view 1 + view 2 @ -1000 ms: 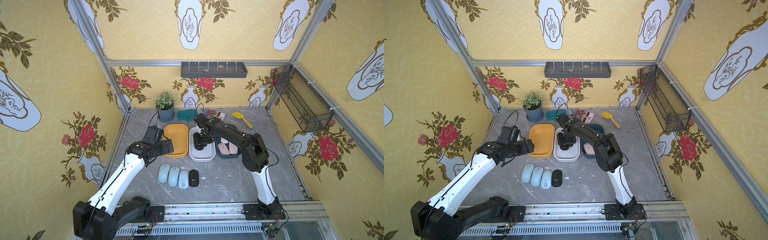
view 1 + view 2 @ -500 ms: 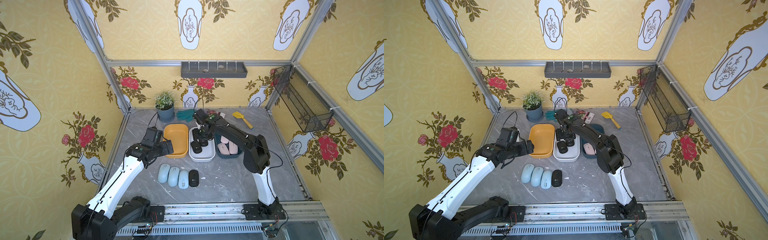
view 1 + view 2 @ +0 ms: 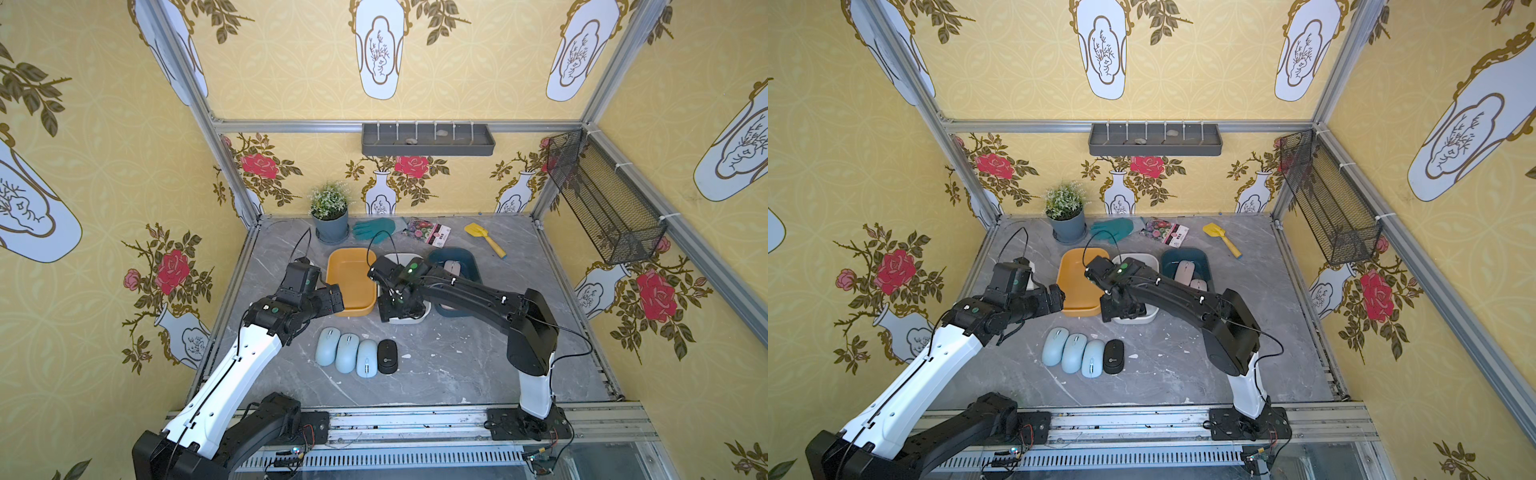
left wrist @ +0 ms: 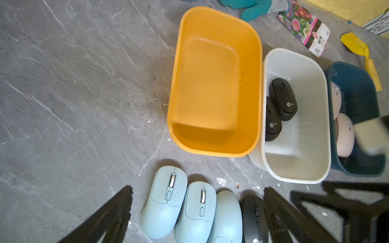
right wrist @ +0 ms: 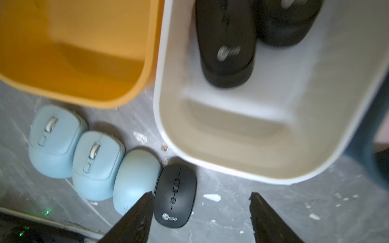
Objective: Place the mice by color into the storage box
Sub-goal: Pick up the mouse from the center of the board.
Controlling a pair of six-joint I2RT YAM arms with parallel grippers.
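Three light blue mice [image 3: 347,353] lie in a row on the grey table, with one black mouse [image 3: 387,356] at the row's right end. Two more black mice [image 4: 283,98] lie in the white box [image 4: 305,63]. Pink mice [image 3: 1183,272] rest in the dark teal box [image 4: 357,84]. The yellow box [image 4: 210,84] holds nothing. My right gripper [image 5: 201,197] hangs open and empty over the white box's near end [image 3: 409,320]. My left gripper [image 4: 199,190] is open wide above the row of mice, beside the yellow box.
Along the back wall stand a potted plant [image 3: 331,226], a green glove [image 3: 374,228], a seed packet [image 3: 430,232] and a yellow trowel [image 3: 484,237]. A wire basket [image 3: 602,199] juts from the right wall. The three boxes sit side by side mid-table.
My right gripper has opened, left a black mouse in the white box and drawn back toward the box's near end. The left arm has barely moved.
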